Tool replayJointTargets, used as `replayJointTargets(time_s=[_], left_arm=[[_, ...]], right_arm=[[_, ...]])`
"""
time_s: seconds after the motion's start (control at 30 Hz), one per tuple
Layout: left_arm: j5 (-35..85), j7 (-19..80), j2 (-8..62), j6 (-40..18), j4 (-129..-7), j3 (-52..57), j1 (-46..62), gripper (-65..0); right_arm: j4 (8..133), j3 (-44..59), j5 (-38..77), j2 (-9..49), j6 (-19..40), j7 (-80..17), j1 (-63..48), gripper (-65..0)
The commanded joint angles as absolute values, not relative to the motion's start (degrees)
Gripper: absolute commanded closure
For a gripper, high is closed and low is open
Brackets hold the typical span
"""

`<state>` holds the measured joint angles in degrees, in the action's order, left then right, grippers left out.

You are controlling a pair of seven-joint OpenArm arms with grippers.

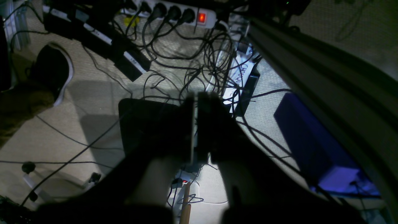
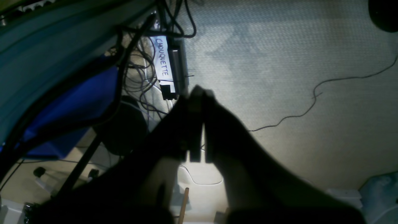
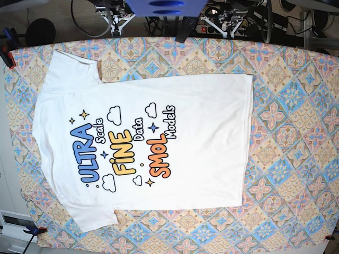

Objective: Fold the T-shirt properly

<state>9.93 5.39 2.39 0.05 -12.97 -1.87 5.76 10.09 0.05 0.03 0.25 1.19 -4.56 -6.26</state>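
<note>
T-shirt point(image 3: 143, 143), print up, flat on the patterned tablecloth point(image 3: 296, 132); both arms parked off it.

You had the shirt's long axis running across the tablecloth, collar toward its left end in the base view. Left gripper point(image 1: 196, 130) and right gripper point(image 2: 196, 124) were pinched together on nothing, over the floor beyond the tablecloth's far edge; neither looked clearly nearer.

My white T-shirt point(image 3: 159, 132) lies spread flat, print up, "ULTRA FINE SMOL" showing, collar apparently leftward, on the patterned tabletop.
</note>
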Motion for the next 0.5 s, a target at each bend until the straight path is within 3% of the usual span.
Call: replayJointTargets(time_s=[0.0, 0.47], left_arm=[[10.0, 5.2, 2.2, 0.2, -13.1, -1.8, 5.8, -0.7], [9.5, 5.1, 2.3, 0.2, -13.2, -1.8, 5.8, -0.7]], right_arm=[[10.2, 0.1, 0.0, 0.4, 1.0, -4.4, -6.3, 0.0], [10.4, 0.1, 0.0, 0.4, 1.0, -4.4, -6.3, 0.0]])
